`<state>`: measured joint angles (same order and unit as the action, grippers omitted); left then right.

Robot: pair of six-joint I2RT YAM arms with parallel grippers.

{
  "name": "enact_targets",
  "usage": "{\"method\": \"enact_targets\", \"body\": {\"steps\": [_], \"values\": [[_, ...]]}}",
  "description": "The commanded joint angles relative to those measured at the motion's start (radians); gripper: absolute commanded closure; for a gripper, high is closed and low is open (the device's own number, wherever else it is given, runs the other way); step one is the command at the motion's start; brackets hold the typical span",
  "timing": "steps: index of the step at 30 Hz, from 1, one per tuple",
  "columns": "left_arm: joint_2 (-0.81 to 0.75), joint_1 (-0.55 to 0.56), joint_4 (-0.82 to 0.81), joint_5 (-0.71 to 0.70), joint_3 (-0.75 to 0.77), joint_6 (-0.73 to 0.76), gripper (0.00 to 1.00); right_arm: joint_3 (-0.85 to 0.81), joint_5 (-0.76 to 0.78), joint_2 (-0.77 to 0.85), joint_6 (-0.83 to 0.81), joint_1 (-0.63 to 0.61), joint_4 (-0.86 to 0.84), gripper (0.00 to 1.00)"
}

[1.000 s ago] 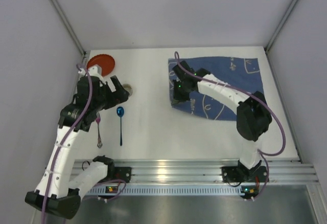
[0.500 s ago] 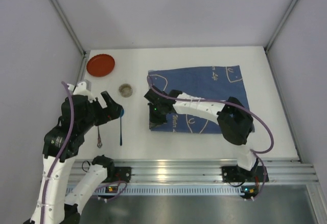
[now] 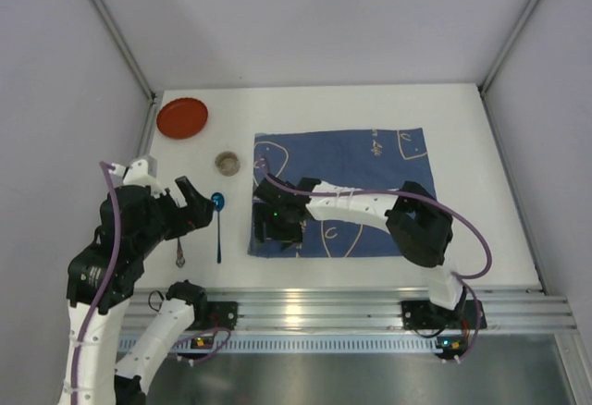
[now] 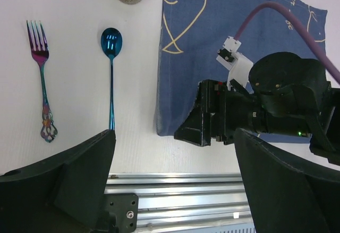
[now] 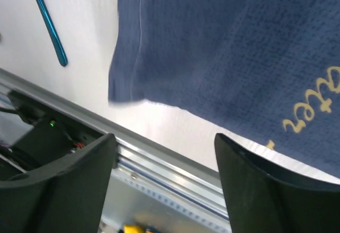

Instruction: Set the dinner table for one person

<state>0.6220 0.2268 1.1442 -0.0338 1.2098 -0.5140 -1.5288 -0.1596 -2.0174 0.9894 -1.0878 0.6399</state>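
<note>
Blue cloth (image 3: pixel 370 160) has slid left and toward the near edge since a second ago. It was at the far right of the counter (image 3: pixel 277 109); now it sits mid-counter, left edge just right of the spoon (image 4: pixel 111 84). Right claw (image 5: pixel 163 137) came left with it. Left claw (image 4: pixel 174 132) has backed off from the cup (image 3: pixel 228 162) toward the near-left side.

Right claw is low over the cloth's near-left corner. Its wrist view shows both fingers spread wide, with cloth and bare counter between them, so we read it as open. The corner is blurred there. We can't tell whether it lies flat or whether the fingers touch it.

Left claw hangs above the counter with fingers wide apart, holding nothing. In the top view it is near the spoon's bowl end.

Cloth lies spread out, pale line drawings up. Its near edge is close to the rail (image 3: pixel 351 305) but on the counter. Spoon and fork (image 4: pixel 42 84) lie side by side left of the cloth, apart from each other, handles toward the near edge. Fork is leftmost. Cup stands beyond the spoon, just off the cloth's far-left corner, not touching it. Red plate (image 3: pixel 182 117) is at the counter's far-left corner, well apart from the cloth.

Counter is the white top carrying all of this, running from the rail to the far side.
</note>
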Motion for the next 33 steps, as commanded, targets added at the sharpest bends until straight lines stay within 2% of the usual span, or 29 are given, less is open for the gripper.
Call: {"method": "enact_targets", "body": {"steps": [1, 5, 10, 15, 20, 23, 28, 33], "values": [[-0.004, -0.001, -0.011, 0.014, -0.025, -0.017, 0.01, 0.001, 0.009, 0.117, -0.024, -0.012, 0.001, 0.22], [0.033, -0.001, -0.083, 0.000, -0.052, -0.034, 0.01, -0.059, 0.063, 0.178, -0.133, 0.000, 0.098, 0.20], [0.195, -0.001, -0.174, -0.035, -0.029, -0.020, 0.01, -0.038, 0.104, 0.296, -0.198, 0.060, 0.187, 0.20], [0.417, -0.006, -0.291, -0.120, -0.035, -0.014, 0.02, 0.139, 0.144, 0.502, -0.238, 0.152, 0.198, 0.18], [0.631, -0.041, -0.446, -0.091, -0.001, 0.000, 0.05, 0.358, 0.144, 0.706, -0.273, 0.258, 0.199, 0.18], [0.825, -0.092, -0.469, -0.087, 0.071, 0.011, 0.10, 0.462, 0.118, 0.802, -0.285, 0.311, 0.202, 0.19], [0.984, -0.161, -0.495, -0.071, 0.177, 0.038, 0.15, 0.555, 0.112, 0.913, -0.282, 0.338, 0.207, 0.19], [1.094, -0.198, -0.523, -0.032, 0.212, 0.049, 0.38, 0.565, 0.123, 0.928, -0.334, 0.382, 0.237, 0.20]]}}
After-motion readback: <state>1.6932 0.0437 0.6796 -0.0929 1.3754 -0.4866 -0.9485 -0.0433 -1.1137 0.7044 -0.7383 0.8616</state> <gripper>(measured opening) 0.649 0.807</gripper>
